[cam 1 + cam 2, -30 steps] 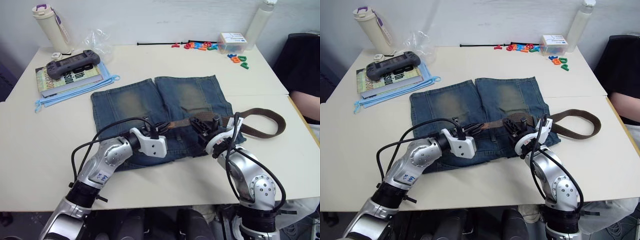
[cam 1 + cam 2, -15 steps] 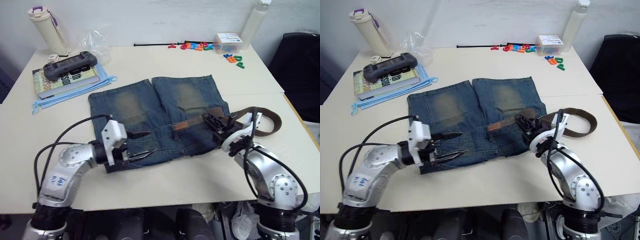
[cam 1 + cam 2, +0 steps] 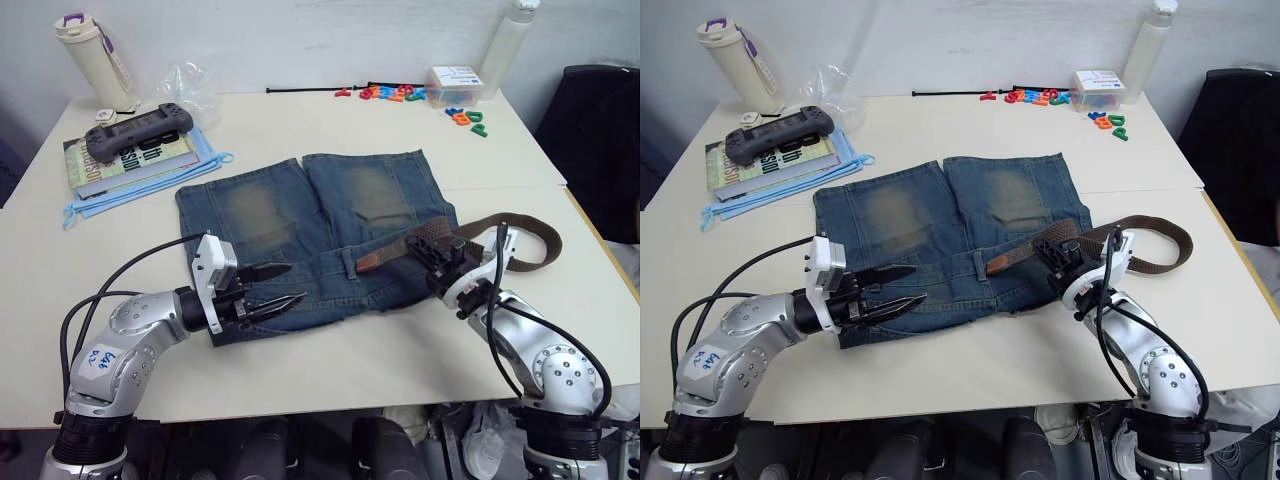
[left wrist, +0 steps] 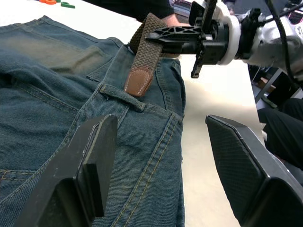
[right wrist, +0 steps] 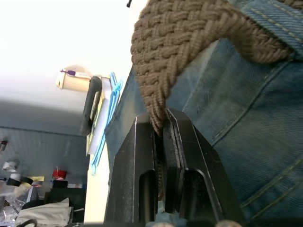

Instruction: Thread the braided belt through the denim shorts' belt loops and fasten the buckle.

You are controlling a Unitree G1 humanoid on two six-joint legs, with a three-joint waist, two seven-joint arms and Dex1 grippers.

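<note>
On the far left of the worktop point(image 3: 330, 120) a cream bottle point(image 3: 92, 58) stands behind a dark game controller point(image 3: 138, 131) resting on a book point(image 3: 130, 160). Nearer the front, the left hand point(image 3: 283, 286) lies low at the left end of the waistband of the denim shorts point(image 3: 320, 225), its two black fingers spread well apart and holding nothing. The shorts lie flat mid-worktop, waistband toward the robot. In the left wrist view the reddish-brown leather tip of the braided belt point(image 4: 144, 61) rests just short of one of the belt loops point(image 4: 122, 90), apparently not passed under it, though the angle leaves that unsure. To the right, the right hand point(image 3: 432, 250) is clamped tight on the belt a little way behind the tip, the strap pinched edgewise between its fingers point(image 5: 142, 161). Beyond it the belt curves in a loop over the worktop beside the shorts' right edge. Coloured letter magnets point(image 3: 440, 100) lie scattered at the far right.
</note>
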